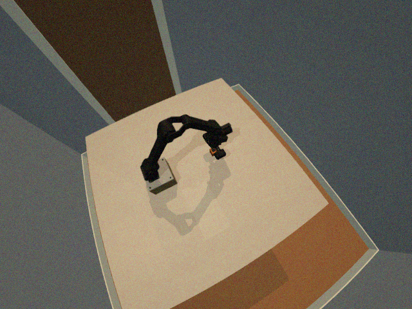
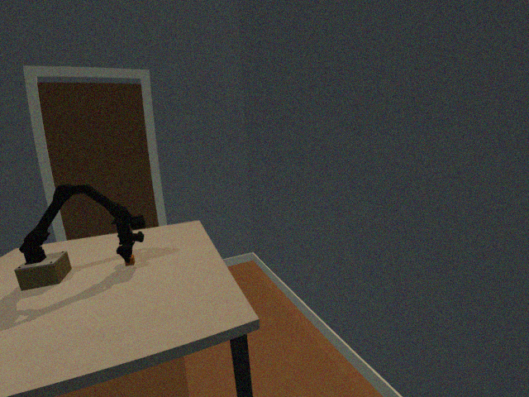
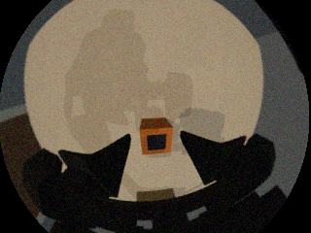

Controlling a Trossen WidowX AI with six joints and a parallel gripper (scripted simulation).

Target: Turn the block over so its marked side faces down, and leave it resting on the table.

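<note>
The small orange block (image 1: 212, 152) (image 2: 132, 259) (image 3: 155, 131) stands on the pale table (image 1: 266, 196) (image 2: 192, 294) (image 3: 209, 49). Its face with a dark square mark (image 3: 156, 142) points up toward the wrist camera. A darker orange plain side shows beyond it. My gripper (image 1: 214, 152) (image 2: 128, 259) (image 3: 155, 135) is low over the block and open, with one finger to each side. In the wrist view gaps show between the block and both fingers. In the top and exterior views the fingers partly hide the block.
The arm's grey base box (image 1: 163, 184) (image 2: 45, 273) stands on the table to the left of the block. The arm arches between base and block and casts shadows over the table. The table's right edge (image 2: 232, 282) lies beyond the block, above an orange-brown floor.
</note>
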